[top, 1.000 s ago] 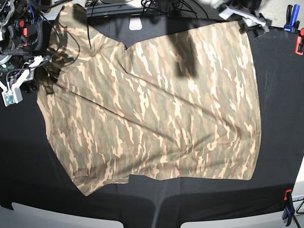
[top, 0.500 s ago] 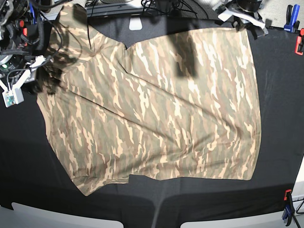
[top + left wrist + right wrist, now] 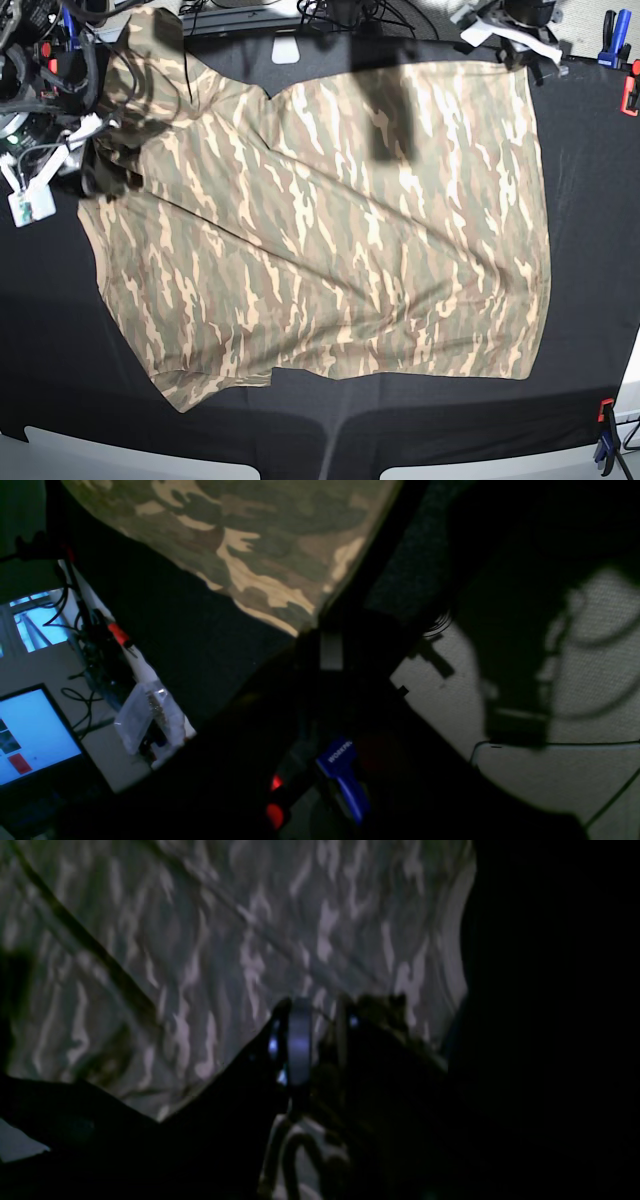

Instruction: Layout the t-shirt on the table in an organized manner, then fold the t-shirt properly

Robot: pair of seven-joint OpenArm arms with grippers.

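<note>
The camouflage t-shirt (image 3: 330, 220) lies spread over the black table (image 3: 590, 250), with a sleeve pointing to the far left. At the far right corner of the shirt, my left gripper (image 3: 517, 52) is shut. In the left wrist view that cloth corner (image 3: 250, 545) runs right into the dark closed fingertips of the left gripper (image 3: 325, 630). My right gripper (image 3: 100, 165) is at the shirt's left edge, where the cloth bunches up. In the dim right wrist view, my right gripper (image 3: 322, 1030) is part open at a fold of the t-shirt (image 3: 250, 940).
Blue (image 3: 607, 40) and orange (image 3: 630, 95) clamps hold the black cloth at the far right edge, and another clamp (image 3: 605, 430) stands at the near right. Cables (image 3: 340, 15) lie behind the table. A white tag (image 3: 30, 200) hangs off the right arm. A lit screen (image 3: 30, 735) is beyond the table.
My left gripper has shut on the shirt's far right corner. The right gripper has shifted slightly over the bunched left edge. The rest of the shirt lies as before.
</note>
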